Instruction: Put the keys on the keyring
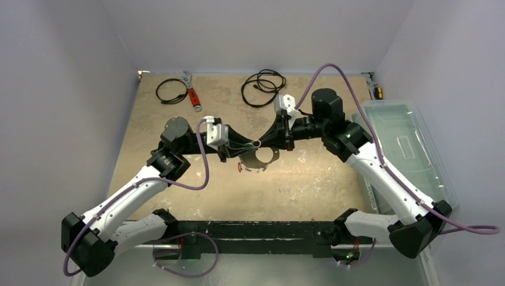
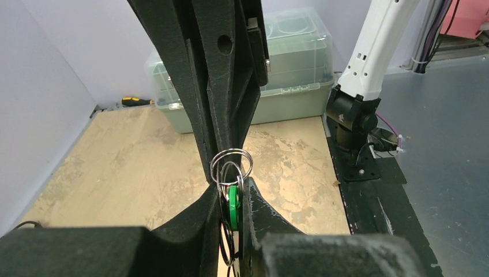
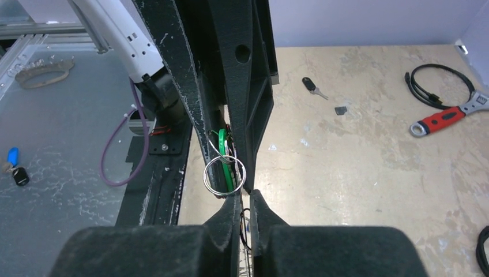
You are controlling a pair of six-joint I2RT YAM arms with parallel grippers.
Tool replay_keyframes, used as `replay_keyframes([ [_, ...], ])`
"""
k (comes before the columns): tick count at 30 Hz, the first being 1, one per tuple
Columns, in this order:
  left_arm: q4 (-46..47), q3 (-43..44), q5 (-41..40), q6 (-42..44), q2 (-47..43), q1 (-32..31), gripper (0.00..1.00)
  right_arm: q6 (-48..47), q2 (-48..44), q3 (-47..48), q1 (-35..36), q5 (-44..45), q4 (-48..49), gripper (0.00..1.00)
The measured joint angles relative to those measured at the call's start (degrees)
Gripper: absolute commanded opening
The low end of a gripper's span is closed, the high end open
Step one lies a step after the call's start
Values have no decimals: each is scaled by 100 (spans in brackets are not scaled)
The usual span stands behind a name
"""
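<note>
My two grippers meet tip to tip above the middle of the table. My left gripper [image 2: 245,199] is shut on a key with a green tag [image 2: 233,205], with thin dark wire loops hanging between its fingers. The silver keyring [image 2: 231,164] stands just above that tag, linked with it. It also shows in the right wrist view [image 3: 224,175] and the top view [image 1: 256,143]. My right gripper [image 3: 245,199] is shut on the keyring's lower edge. A red tag [image 1: 240,168] and dark bits dangle below the grippers. Another key with a dark tag [image 3: 312,86] lies on the table.
A red-handled wrench [image 1: 192,95] and two black coiled cables [image 1: 171,91] [image 1: 264,88] lie at the back. A clear plastic bin [image 1: 405,149] stands at the right, with a yellow screwdriver [image 2: 135,101] near it. A blue tag [image 3: 12,156] and a dark one [image 3: 20,175] lie off the board.
</note>
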Motion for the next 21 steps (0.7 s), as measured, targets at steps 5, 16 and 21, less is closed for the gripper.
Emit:
replay_keyframes([
  [5,-9,-28,-83,-81,7,26,60,-83,2,0,26,284,22,0],
  [16,-723,-39,-892,562,-553,-13,89,17,-50,-26,66,1797,17,0],
  [21,-859,-39,-1467,522,-754,-15,79,61,-127,-28,94,2424,24,0],
])
